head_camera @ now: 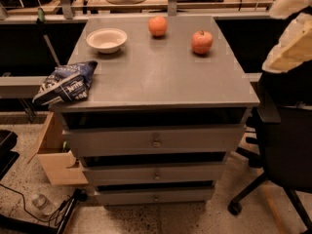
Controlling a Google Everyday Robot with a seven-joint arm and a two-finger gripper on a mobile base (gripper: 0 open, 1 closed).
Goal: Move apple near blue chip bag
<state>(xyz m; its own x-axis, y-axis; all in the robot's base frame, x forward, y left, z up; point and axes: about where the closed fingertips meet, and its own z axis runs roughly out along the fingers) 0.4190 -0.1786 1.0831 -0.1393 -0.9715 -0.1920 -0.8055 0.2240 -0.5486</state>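
The apple (202,42), red-pink with a small dark stem, sits on the grey cabinet top (161,77) toward the back right. The blue chip bag (66,83), crumpled dark blue with white lettering, lies at the front left corner and hangs partly over the edge. My gripper (288,51) shows as a cream-coloured shape at the upper right edge of the view. It is off to the right of the cabinet, apart from the apple and holding nothing that I can see.
A smooth orange fruit (157,26) sits at the back middle and a white bowl (106,39) at the back left. The cabinet has three closed drawers. A black office chair (287,145) stands to the right. An open cardboard box (56,155) is at the lower left.
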